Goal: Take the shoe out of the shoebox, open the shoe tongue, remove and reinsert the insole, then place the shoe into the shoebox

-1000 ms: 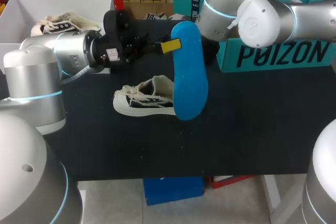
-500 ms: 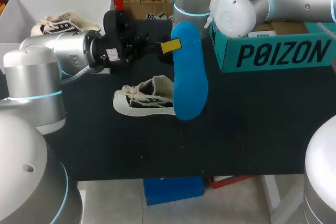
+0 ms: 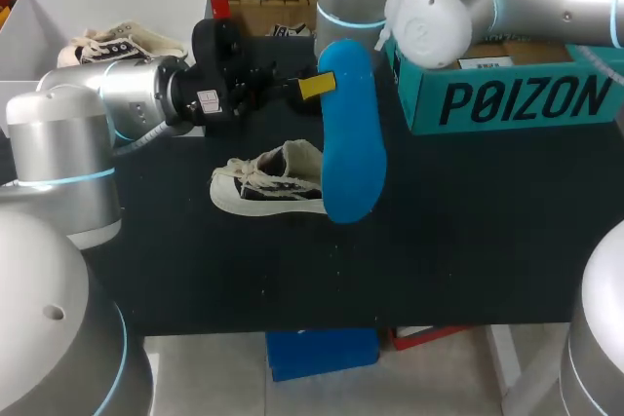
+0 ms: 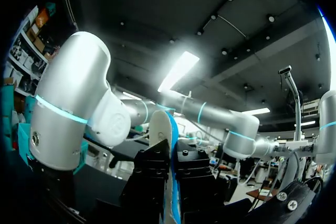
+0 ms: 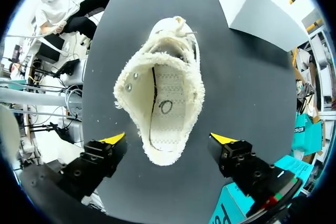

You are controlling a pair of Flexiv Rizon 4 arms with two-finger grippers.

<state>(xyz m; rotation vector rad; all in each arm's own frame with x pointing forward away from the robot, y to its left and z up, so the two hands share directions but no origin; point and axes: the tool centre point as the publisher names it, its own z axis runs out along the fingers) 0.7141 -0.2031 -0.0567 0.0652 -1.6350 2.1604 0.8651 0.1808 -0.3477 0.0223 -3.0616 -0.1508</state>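
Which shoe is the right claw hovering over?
The shoe on the black table, below the open right claw; the other shoe sits in the white box.

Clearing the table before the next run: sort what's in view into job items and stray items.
Job: blue foam insole in the left gripper; cream canvas shoe under the open right gripper; white open box, likely the shoebox.
Stray: teal printed cardboard box; second cream shoe inside the white box.
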